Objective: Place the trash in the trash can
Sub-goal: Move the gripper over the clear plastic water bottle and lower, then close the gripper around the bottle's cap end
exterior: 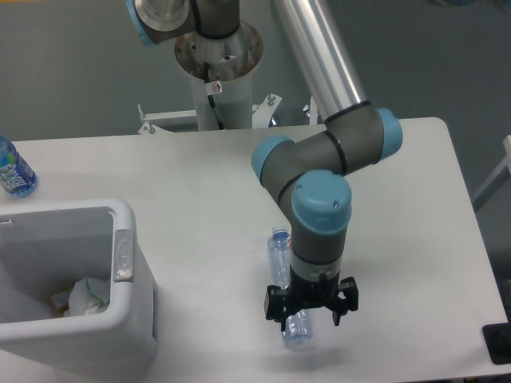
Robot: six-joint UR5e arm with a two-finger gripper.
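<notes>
Your gripper (311,312) low over the clear bottle (289,299) lying on the table (200,199), fingers spread either side of it, not clamped, crumpled white wrapper (84,294) already inside the trash can (132,319) at your left, blue-tinted bottle (13,170) at far left edge.

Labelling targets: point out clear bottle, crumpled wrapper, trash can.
clear bottle (279,254): fixed camera, upper body near the cap.
crumpled wrapper (86,294): fixed camera, its middle, inside the bin.
trash can (137,311): fixed camera, right wall.
</notes>
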